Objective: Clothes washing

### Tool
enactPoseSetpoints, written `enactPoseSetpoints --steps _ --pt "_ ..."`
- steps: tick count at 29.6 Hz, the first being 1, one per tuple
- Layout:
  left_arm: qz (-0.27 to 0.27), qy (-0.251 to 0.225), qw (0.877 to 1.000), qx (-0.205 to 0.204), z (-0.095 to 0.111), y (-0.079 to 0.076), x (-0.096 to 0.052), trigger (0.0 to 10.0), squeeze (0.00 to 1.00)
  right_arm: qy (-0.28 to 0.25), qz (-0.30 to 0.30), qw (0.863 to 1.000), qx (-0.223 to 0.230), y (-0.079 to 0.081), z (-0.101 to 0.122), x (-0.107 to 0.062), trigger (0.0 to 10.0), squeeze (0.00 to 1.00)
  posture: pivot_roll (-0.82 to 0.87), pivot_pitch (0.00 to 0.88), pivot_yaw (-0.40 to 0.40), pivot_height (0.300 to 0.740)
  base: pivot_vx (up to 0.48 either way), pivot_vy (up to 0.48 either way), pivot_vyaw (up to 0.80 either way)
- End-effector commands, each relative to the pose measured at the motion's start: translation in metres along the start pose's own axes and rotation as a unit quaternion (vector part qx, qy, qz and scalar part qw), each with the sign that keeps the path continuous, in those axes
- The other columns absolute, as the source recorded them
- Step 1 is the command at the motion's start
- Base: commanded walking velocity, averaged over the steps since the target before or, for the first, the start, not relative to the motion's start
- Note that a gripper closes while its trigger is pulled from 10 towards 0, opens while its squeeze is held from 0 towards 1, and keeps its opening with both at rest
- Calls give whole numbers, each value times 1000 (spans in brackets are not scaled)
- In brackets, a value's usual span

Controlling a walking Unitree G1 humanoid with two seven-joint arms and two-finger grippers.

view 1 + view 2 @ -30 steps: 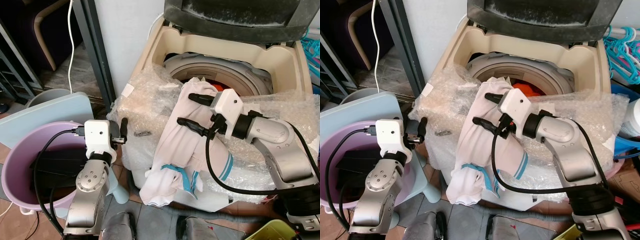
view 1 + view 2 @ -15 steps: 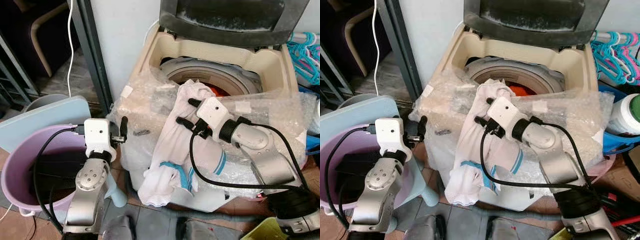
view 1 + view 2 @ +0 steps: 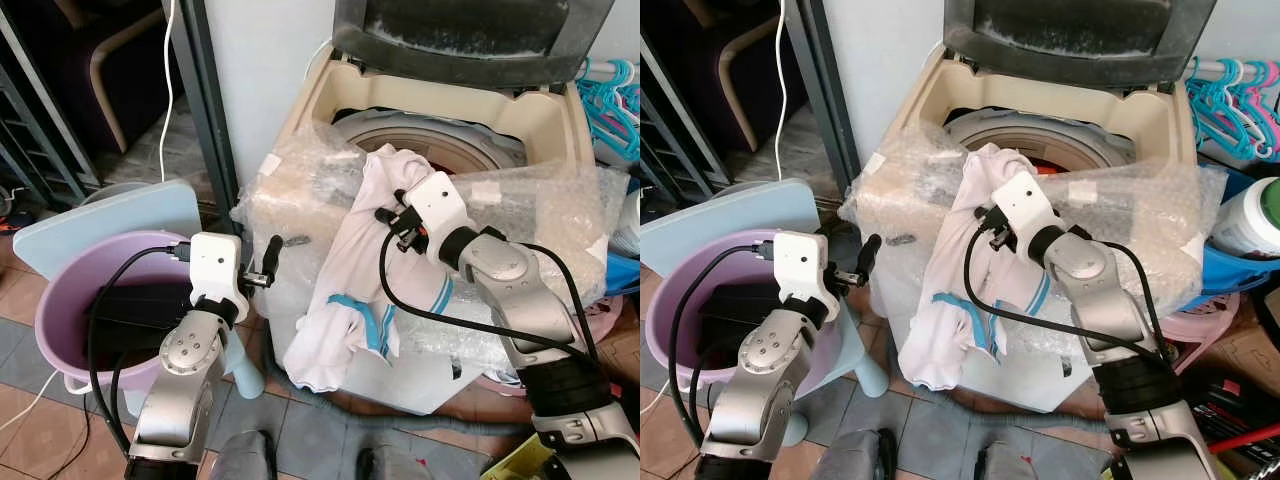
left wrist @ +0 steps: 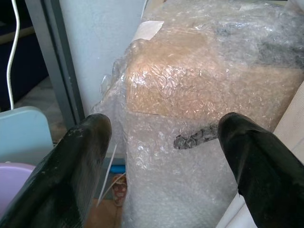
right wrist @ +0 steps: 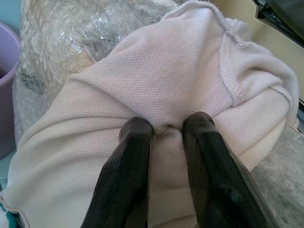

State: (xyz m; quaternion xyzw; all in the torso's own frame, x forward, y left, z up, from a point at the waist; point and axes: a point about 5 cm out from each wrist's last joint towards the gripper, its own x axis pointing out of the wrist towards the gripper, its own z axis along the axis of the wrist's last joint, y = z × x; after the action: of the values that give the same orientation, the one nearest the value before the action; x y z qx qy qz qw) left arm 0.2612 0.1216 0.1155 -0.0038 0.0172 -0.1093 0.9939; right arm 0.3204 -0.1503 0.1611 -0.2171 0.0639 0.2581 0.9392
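The washing machine has its lid up, and some clothes are already down in the drum, where a bit of orange shows. But the job is not done yet. A big white shirt with blue stripes hangs over the front edge of the machine, on top of the bubble wrap that covers the front. Most of the shirt hangs down the front toward the floor, and just its top part reaches the rim by the drum. The right claw is pinching a fold of the shirt near the top, with its two black fingers pressed close on the cloth. I think the shirt must be lifted up and dropped into the drum, and then the lid has to close. The left claw is spread wide and holds nothing; it hangs near the front left corner of the machine, above the purple tub. Compared with a second ago, the right claw was spread over the shirt and has now closed on it, higher up near the rim. The camera has also shifted a little, and the left arm looks the same.
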Motion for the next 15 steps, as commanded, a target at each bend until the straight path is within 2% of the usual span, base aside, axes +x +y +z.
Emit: enactPoseSetpoints --steps 1,6,15 --pt "-1 6 1000 6 -2 0 -4 10000 0 42 -25 998 29 -4 -20 -4 0 0 -38 130 14 740 0 0 0" --pt "0 13 1000 5 -4 0 -6 10000 0 45 -37 997 44 -7 -21 0 0 0 -35 133 9 740 0 0 0" --pt "10 16 1000 0 -6 1 -6 10000 0 53 -39 997 44 -8 -22 9 0 0 -23 122 -9 740 0 0 0"
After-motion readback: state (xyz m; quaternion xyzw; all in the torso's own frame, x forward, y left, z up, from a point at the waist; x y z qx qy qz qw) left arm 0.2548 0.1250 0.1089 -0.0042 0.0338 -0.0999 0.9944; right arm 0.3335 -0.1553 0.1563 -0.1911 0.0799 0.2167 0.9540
